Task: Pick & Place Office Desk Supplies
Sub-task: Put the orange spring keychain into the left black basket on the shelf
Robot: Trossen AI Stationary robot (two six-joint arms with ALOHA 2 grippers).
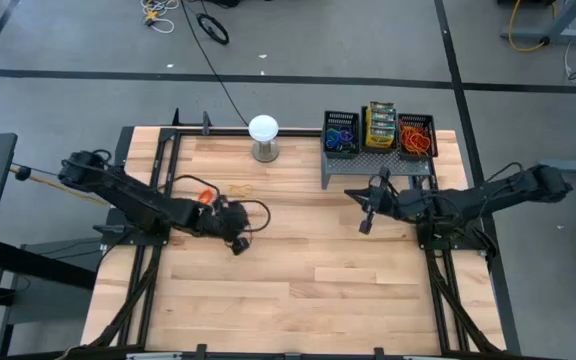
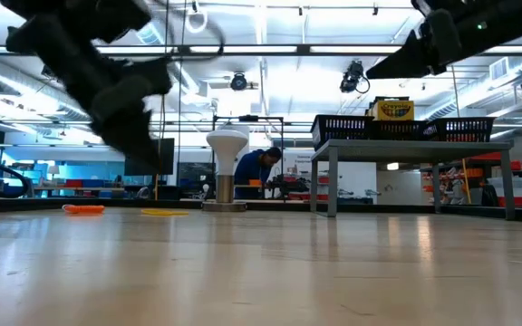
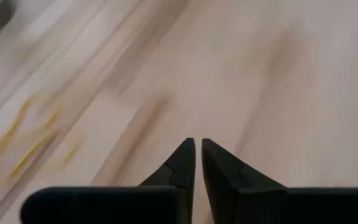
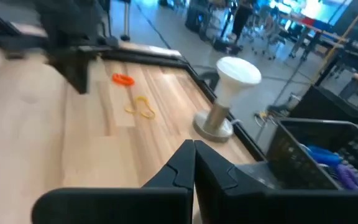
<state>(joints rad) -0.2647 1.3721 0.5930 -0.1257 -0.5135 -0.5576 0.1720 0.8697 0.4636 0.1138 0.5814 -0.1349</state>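
Observation:
Three black mesh bins stand on a grey riser [image 1: 378,165] at the far right. One [image 1: 341,133] holds blue and purple rubber bands, the middle one [image 1: 381,127] yellow-and-green crayon boxes, and the last [image 1: 417,136] red and orange bands. An orange band [image 1: 205,197] and a yellow band [image 1: 240,187] lie flat on the table at the centre left. My left gripper [image 1: 238,243] hovers shut and empty just near of them, above the wood [image 3: 197,149]. My right gripper [image 1: 366,224] is shut and empty in the air, near of the riser [image 4: 194,149].
A white globe on a short stand [image 1: 263,135] sits at the far centre, left of the riser. Bare wood spreads across the table's middle and near half [image 1: 298,290]. In the low view people and furniture show in the room beyond the table.

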